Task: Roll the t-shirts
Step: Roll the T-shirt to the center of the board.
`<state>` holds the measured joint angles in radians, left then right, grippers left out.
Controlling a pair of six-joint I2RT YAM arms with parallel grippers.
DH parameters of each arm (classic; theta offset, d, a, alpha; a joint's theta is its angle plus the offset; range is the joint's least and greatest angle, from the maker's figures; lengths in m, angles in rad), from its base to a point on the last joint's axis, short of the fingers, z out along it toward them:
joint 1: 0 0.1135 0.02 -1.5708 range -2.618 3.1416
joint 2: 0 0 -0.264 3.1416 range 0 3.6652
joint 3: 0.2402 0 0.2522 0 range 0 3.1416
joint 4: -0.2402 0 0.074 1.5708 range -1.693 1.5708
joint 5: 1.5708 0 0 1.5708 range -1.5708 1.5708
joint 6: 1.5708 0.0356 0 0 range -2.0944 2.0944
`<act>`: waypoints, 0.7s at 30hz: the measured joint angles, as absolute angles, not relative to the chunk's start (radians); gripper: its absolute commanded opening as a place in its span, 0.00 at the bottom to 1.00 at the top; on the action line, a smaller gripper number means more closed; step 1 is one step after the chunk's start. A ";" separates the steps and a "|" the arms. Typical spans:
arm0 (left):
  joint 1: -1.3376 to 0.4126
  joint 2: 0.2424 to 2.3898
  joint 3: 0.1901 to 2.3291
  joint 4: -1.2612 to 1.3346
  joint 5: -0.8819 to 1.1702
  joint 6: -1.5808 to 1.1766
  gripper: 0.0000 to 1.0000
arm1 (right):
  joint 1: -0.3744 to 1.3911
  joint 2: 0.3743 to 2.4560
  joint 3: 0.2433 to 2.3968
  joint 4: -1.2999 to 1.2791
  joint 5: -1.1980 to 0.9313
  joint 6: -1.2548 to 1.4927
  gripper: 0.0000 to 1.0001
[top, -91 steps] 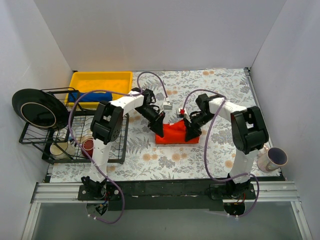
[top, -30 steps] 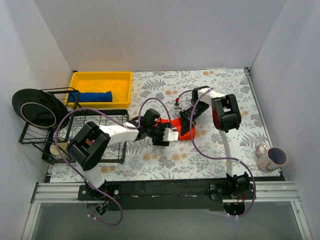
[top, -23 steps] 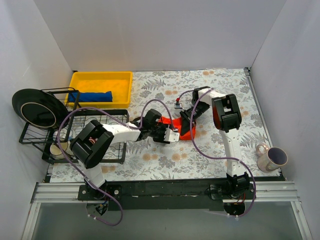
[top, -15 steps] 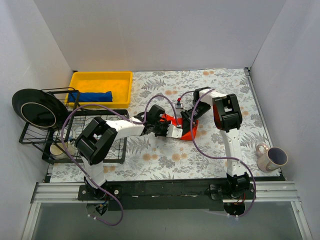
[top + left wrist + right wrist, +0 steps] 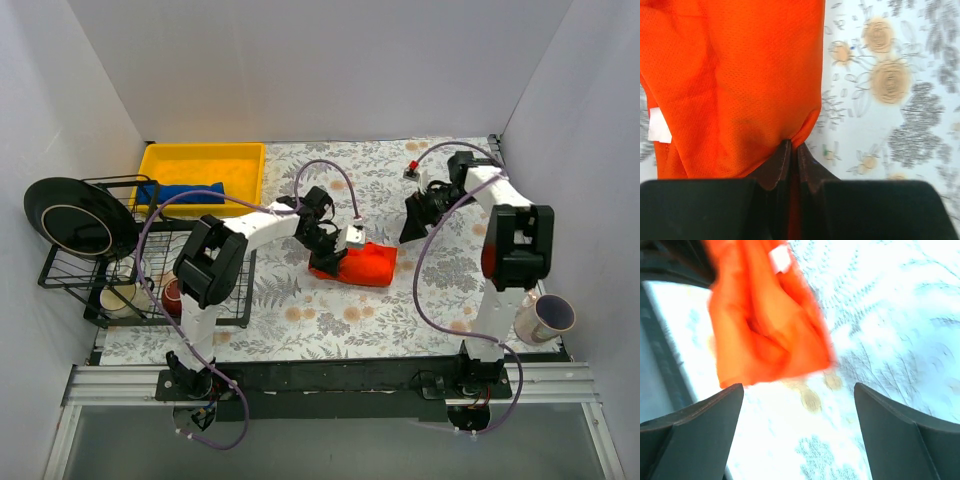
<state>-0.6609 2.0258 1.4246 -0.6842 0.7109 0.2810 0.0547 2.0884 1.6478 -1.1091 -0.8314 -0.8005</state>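
Floral cloth covers the table [image 5: 450, 290] between white walls. Well right of the yellow bin [image 5: 205, 155] and nearer the arms lies the orange-red t-shirt [image 5: 365, 264], a loose bundle whose long axis runs roughly left to right. The left gripper [image 5: 792, 152] is clamped on its left edge. The right gripper [image 5: 797, 395] hangs spread and empty, farther right of the bin. Rolling well likely needs a firm pinch and even turns about that axis, so the roll stays tight.

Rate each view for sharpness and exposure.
Top external: sharp, evenly lit, shadows soft. Left wrist: the orange t-shirt shows a crisp weave, the floral tablecloth is slightly soft, and the left jaws are dark and defocused at the bottom edge. Right wrist: blurred throughout, the tablecloth bleached near white, the right jaws mere dark silhouettes.
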 measured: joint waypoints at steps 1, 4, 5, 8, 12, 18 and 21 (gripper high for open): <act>-0.656 2.037 1.444 -0.735 0.739 0.261 0.00 | 0.037 2.020 1.576 -1.050 -0.813 -0.796 0.99; -0.646 2.084 1.515 -0.851 0.797 0.225 0.00 | 0.042 1.776 1.302 -0.834 -0.735 -0.783 0.99; -0.643 2.112 1.555 -0.896 0.817 0.211 0.00 | 0.060 1.686 1.198 -0.741 -0.704 -0.783 0.99; -0.634 2.173 1.635 -0.987 0.857 0.184 0.00 | 0.156 1.426 0.907 -0.515 -0.615 -0.796 0.99; -0.623 2.230 1.713 -1.072 0.889 0.146 0.00 | 0.338 1.232 0.734 -0.369 -0.545 -0.844 0.99; -0.601 2.270 1.751 -1.134 0.941 0.114 0.00 | 0.448 1.175 0.715 -0.264 -0.517 -0.927 0.99; -0.587 2.284 1.774 -1.169 0.950 0.105 0.00 | 0.488 1.164 0.688 -0.235 -0.512 -0.990 0.98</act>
<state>-0.5869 2.2841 1.7741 -1.1690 0.9501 0.1055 0.4877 1.1645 0.6880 -0.2348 -0.5117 -0.9897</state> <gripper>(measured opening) 0.046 0.985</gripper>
